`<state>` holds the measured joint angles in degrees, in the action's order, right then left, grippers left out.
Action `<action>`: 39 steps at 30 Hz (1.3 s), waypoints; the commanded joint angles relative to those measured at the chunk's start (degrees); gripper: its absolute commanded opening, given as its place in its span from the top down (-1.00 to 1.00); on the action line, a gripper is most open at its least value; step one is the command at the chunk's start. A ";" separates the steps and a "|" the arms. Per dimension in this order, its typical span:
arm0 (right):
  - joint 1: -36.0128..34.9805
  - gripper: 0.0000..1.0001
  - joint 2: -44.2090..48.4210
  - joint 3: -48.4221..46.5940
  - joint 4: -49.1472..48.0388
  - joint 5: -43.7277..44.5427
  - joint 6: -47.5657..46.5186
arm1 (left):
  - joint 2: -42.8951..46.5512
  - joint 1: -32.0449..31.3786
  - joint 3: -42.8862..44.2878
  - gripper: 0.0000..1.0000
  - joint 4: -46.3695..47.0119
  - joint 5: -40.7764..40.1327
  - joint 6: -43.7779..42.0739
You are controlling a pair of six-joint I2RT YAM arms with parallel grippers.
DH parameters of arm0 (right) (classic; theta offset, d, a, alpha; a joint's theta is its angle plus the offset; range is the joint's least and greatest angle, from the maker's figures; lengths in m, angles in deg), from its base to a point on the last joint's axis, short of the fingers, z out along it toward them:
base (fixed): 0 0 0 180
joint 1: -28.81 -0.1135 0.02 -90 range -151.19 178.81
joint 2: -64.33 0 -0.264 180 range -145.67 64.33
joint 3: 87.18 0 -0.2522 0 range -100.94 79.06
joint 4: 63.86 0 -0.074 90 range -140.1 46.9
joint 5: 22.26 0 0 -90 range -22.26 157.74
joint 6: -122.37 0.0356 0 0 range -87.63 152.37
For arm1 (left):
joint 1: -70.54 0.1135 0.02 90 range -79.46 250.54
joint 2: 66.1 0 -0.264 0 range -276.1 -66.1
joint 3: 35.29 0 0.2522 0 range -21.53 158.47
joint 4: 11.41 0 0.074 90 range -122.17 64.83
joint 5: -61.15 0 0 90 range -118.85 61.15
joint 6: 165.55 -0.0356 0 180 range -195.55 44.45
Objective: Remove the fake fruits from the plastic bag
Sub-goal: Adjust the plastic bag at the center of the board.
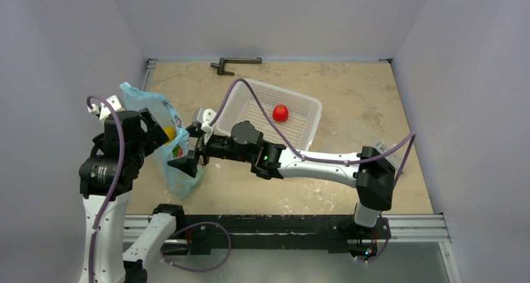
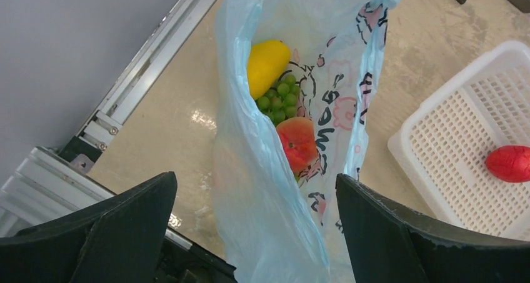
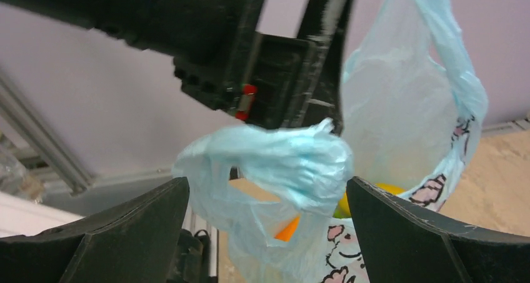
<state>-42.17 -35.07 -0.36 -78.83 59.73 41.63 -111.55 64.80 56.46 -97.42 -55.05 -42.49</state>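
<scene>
The light blue plastic bag (image 1: 164, 117) with its pink-and-white print stands at the left of the table. In the left wrist view the plastic bag (image 2: 262, 189) gapes, showing a yellow oblong fruit (image 2: 265, 64), a green grape bunch (image 2: 279, 99) and a red-orange peach (image 2: 298, 143). My left gripper (image 2: 255, 180) is open, its jaws wide on either side of the bag's near end. My right gripper (image 3: 267, 183) is open, with a crumpled fold of the bag (image 3: 281, 164) between its jaws. An orange fruit (image 3: 287, 230) shows through the film.
A white perforated basket (image 1: 299, 108) sits right of the bag and holds a small all-red fruit (image 1: 280, 112). A dark handle-shaped tool (image 1: 235, 63) lies at the back wall. A clear box (image 1: 373, 140) is at the right. An aluminium rail (image 1: 281, 223) runs along the near edge.
</scene>
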 commanded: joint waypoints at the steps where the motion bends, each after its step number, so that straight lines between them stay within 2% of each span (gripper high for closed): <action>1: -0.28 -0.98 -1.85 -1.13 -6.19 -11.41 -11.37 | 0.06 4.14 -4.32 -0.93 6.17 4.63 2.29; 3: -0.21 -0.94 -2.73 -1.58 -7.11 -12.19 -12.51 | 0.17 5.57 -5.95 -0.67 8.40 6.65 2.28; 4: -0.22 -0.86 -2.70 -1.88 -6.69 -12.83 -13.20 | 0.54 5.72 -6.96 -0.51 9.92 7.41 2.30; 5: -0.36 -0.72 -2.40 -1.73 -6.51 -13.38 -13.35 | 1.01 7.29 -8.03 -0.20 11.70 8.22 2.28; 6: -0.47 -0.54 -1.68 -1.17 -6.58 -13.98 -13.45 | 1.32 7.80 -9.32 0.04 13.62 9.10 2.34; 7: -0.60 -0.39 -0.75 -0.10 -6.79 -14.07 -13.63 | 1.42 8.31 -10.36 0.15 15.13 10.65 2.24; 9: -0.77 -0.07 0.71 1.19 -5.54 -14.36 -13.91 | 0.50 9.05 -11.54 0.17 17.29 14.98 2.22; 10: -0.82 0.15 1.28 1.34 -4.11 -15.09 -14.29 | -0.44 9.46 -12.00 0.19 18.21 17.38 1.98; 11: -0.83 0.44 1.47 1.44 -2.24 -15.75 -14.54 | -1.53 9.92 -12.06 0.29 18.87 19.64 1.78; 13: -0.95 0.97 1.85 1.90 -0.10 -15.93 -14.68 | -3.29 11.52 -12.14 0.63 19.83 23.37 1.89; 15: -1.31 1.00 2.12 3.84 -0.40 -15.25 -14.04 | -4.39 13.22 -12.69 0.84 22.07 28.80 1.63; 18: -3.24 1.00 2.58 6.64 0.69 -12.52 -15.45 | -6.36 15.16 -11.94 1.00 25.14 35.15 1.11; 23: -9.88 1.00 1.27 9.34 7.38 1.24 -24.58 | -8.15 18.68 -9.92 1.00 30.64 44.81 0.69; 26: -13.05 1.00 -1.71 10.68 10.07 13.37 -30.70 | -8.51 21.17 -9.40 1.00 35.45 51.12 1.01; 30: -13.76 1.00 -7.89 12.09 12.19 25.58 -32.87 | -6.75 21.80 -10.02 1.00 37.19 53.48 -2.19; 33: -13.76 1.00 -8.85 12.64 14.62 25.29 -30.61 | -1.99 21.78 -14.91 1.00 36.78 54.14 -4.73; 37: -13.83 0.99 -6.78 14.67 16.18 19.71 -24.94 | 5.96 21.83 -22.58 1.00 35.05 52.19 -8.64; 39: -13.75 0.77 -4.64 16.29 16.37 17.56 -21.62 | 9.44 21.82 -25.08 1.00 33.93 51.18 -11.77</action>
<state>-55.39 -45.32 14.37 -63.38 80.21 13.91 -107.49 86.22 35.20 -64.35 -3.68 -47.59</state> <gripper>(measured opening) 0.039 0.006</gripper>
